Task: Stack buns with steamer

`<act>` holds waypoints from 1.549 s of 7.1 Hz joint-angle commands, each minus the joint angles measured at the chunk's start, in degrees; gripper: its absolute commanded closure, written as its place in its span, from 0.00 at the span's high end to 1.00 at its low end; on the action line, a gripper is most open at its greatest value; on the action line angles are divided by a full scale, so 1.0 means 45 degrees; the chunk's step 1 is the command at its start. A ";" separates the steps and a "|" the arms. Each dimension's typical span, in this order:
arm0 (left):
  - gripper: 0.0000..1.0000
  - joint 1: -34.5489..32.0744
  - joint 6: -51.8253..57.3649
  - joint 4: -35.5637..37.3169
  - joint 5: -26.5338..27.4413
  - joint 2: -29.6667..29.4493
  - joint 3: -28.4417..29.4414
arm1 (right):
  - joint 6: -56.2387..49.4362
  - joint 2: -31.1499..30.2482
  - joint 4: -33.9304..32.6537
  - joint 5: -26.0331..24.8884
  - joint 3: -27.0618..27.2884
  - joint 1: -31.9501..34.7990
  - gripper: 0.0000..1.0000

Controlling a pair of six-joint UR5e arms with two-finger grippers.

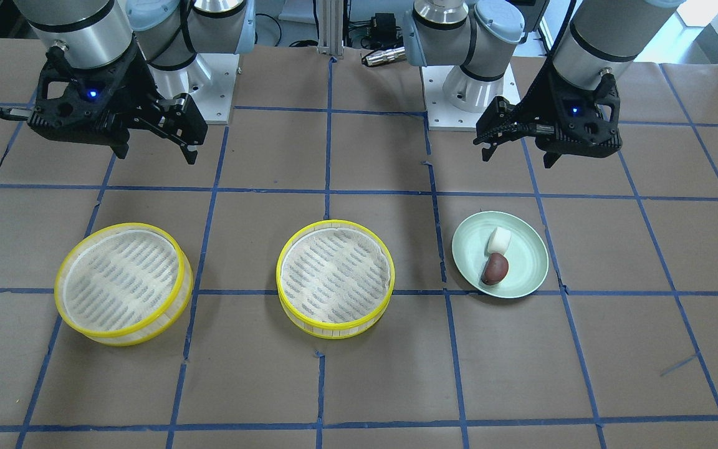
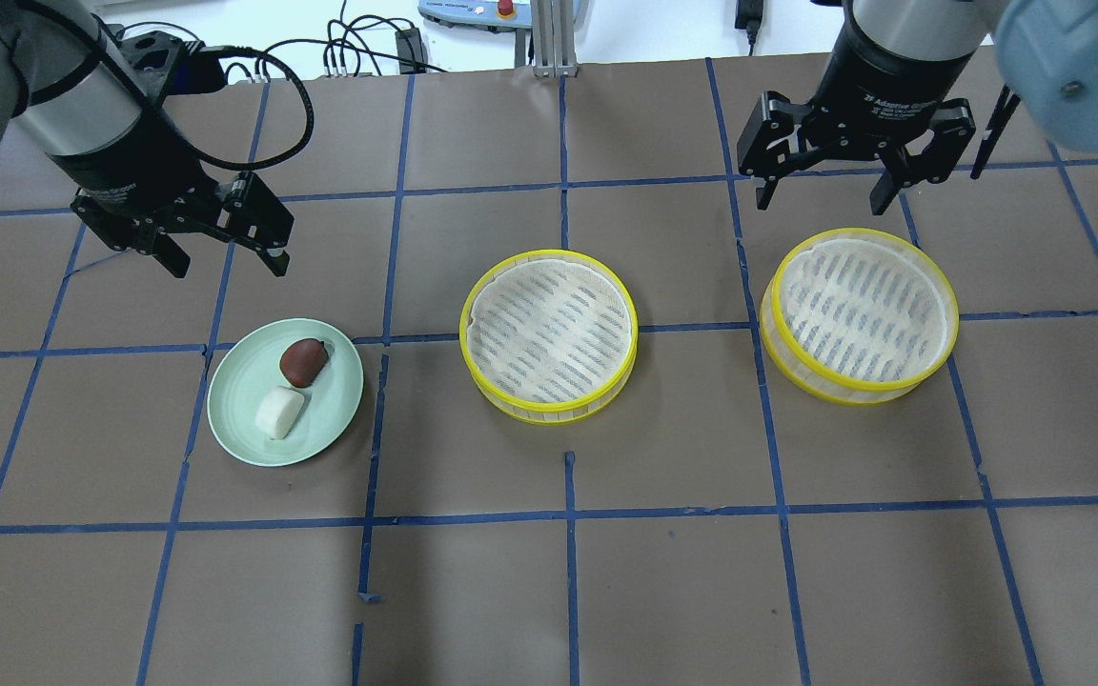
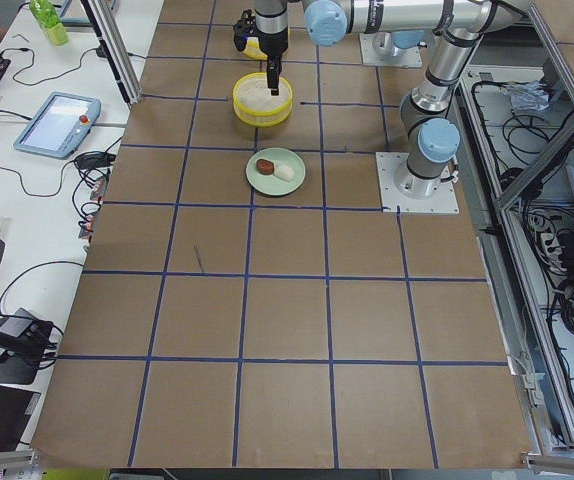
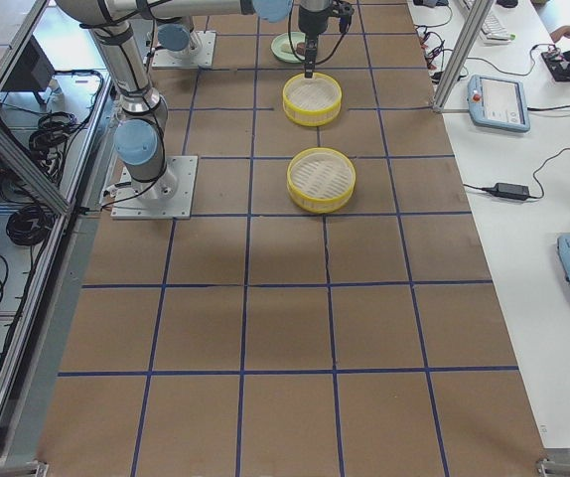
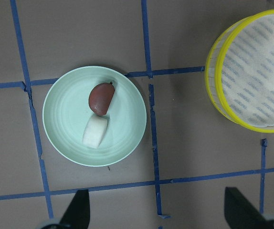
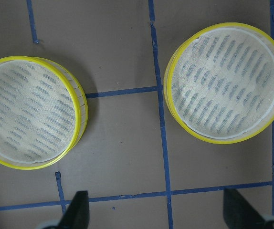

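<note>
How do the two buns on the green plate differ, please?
The white bun is pale and matte; the reddish-brown bun is dark and glossy. The white bun is a stubby cylinder, the reddish-brown bun rounded with a tapered end. The white bun lies on the robot's side of the plate, the reddish-brown bun farther out. Both are small and appear to touch.

Pale green plate (image 2: 239, 391), white bun (image 2: 279, 413), reddish-brown bun (image 2: 302, 362), yellow-rimmed steamers (image 2: 549, 333) (image 2: 859, 314), blue-gridded brown table (image 2: 682, 591)
</note>
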 commanded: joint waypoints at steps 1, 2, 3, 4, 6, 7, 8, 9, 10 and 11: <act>1.00 0.0107 0.0909 0.2921 0.0315 -0.0808 -0.1645 | 0.0000 0.0000 0.0006 -0.0020 0.0019 0.0000 1.00; 1.00 0.0146 0.1087 0.5144 0.0820 -0.1644 -0.2681 | 0.0000 0.0000 0.0006 0.0000 0.0020 0.0000 1.00; 1.00 0.0146 0.1146 0.6558 0.1212 -0.2329 -0.3310 | 0.0000 0.0000 -0.0013 0.0000 0.0000 -0.0019 1.00; 1.00 0.0166 0.1186 0.6882 0.1274 -0.2684 -0.3471 | 0.0000 0.0000 0.0006 -0.0020 0.0019 0.0000 1.00; 1.00 0.0941 0.2427 0.6304 0.2696 -0.2669 -0.3956 | -0.0019 0.0019 -0.0013 0.0000 0.0020 -0.0058 1.00; 1.00 0.1179 0.2417 0.6106 0.2313 -0.2726 -0.4695 | -0.0019 0.0020 0.0006 -0.0039 0.0020 -0.0078 1.00; 1.00 0.1181 0.2320 0.6162 0.1652 -0.2766 -0.4935 | -0.0039 0.0039 0.0006 -0.0059 0.0020 -0.0078 1.00; 1.00 0.1181 0.2319 0.6124 0.1607 -0.2824 -0.4995 | -0.0039 0.0039 0.0064 -0.0078 0.0020 -0.0078 1.00; 1.00 0.1181 0.2319 0.6065 0.1684 -0.2863 -0.5402 | -0.0097 0.0078 0.0046 -0.0059 0.0020 -0.0233 1.00; 0.89 0.1201 0.2358 0.6103 0.1742 -0.2883 -0.5831 | -0.0987 0.0078 -0.0148 0.0135 0.0020 -0.0776 1.00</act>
